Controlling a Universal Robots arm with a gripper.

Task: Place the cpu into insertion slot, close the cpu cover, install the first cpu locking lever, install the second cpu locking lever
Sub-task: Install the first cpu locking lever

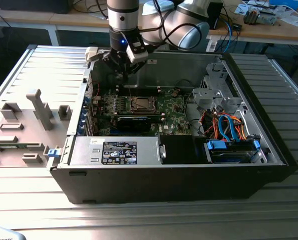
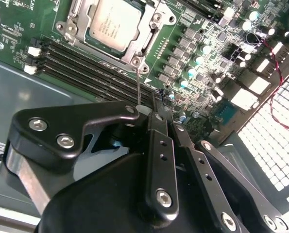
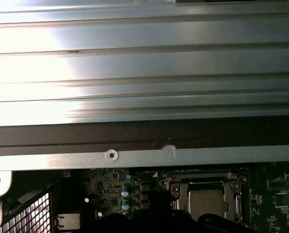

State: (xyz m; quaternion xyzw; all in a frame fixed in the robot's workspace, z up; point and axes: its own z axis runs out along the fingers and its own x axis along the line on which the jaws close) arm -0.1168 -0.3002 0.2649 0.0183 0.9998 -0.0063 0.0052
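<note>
While the hand (image 2: 156,109) hovers, the cpu (image 2: 116,23) sits under the cpu cover (image 2: 149,36).

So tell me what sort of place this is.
Probably a robotics lab or electronics workshop. An open computer case lies on a ribbed metal table, the robot arm reaches over its green motherboard, and workbenches strewn with cables and parts stand behind.

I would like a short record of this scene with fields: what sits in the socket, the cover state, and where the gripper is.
chip: the square silver-grey cpu lies in the insertion slot on the green motherboard
cover: the silver metal cpu cover lies closed around the chip
gripper: the black gripper hangs above the board, beside the socket, holding nothing visible
</note>
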